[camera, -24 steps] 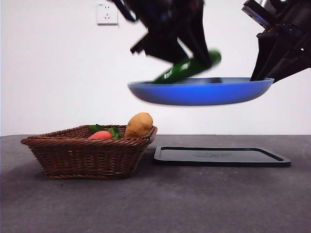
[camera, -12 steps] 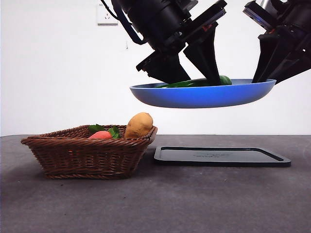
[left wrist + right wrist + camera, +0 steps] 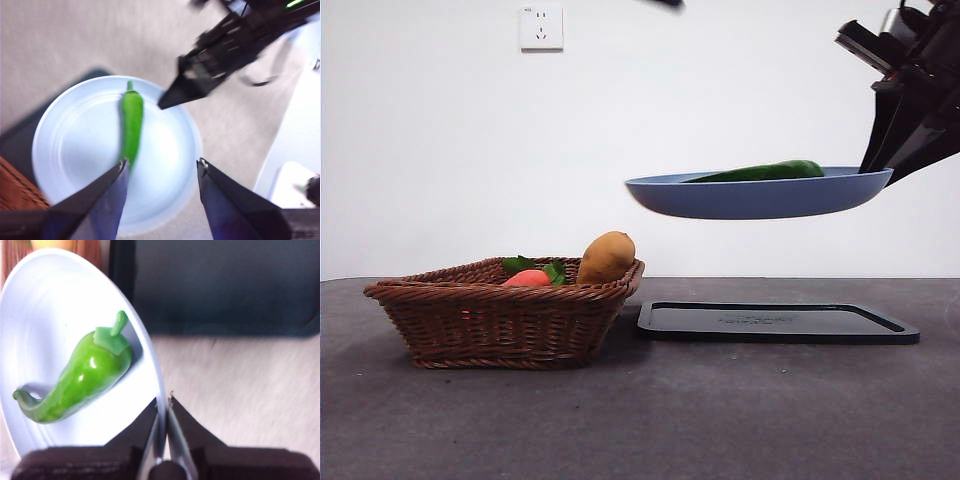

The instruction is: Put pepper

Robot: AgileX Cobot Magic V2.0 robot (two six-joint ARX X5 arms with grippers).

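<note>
The green pepper [image 3: 765,172] lies loose in a blue plate [image 3: 760,196] held in the air above the black tray. It also shows in the left wrist view [image 3: 132,122] and the right wrist view [image 3: 80,375]. My right gripper [image 3: 164,402] is shut on the plate's rim [image 3: 159,390], at the plate's right edge in the front view [image 3: 885,150]. My left gripper [image 3: 161,167] is open and empty, well above the plate [image 3: 90,150], and out of the front view.
A wicker basket [image 3: 500,315] at the left holds a tan potato [image 3: 606,257] and a red-orange vegetable with green leaves [image 3: 527,276]. A flat black tray [image 3: 775,322] lies on the dark table under the plate. A wall socket [image 3: 541,27] is behind.
My left gripper has let go of the pepper in the plate, opened, and risen up out of the front view. The plate has shifted slightly right.
</note>
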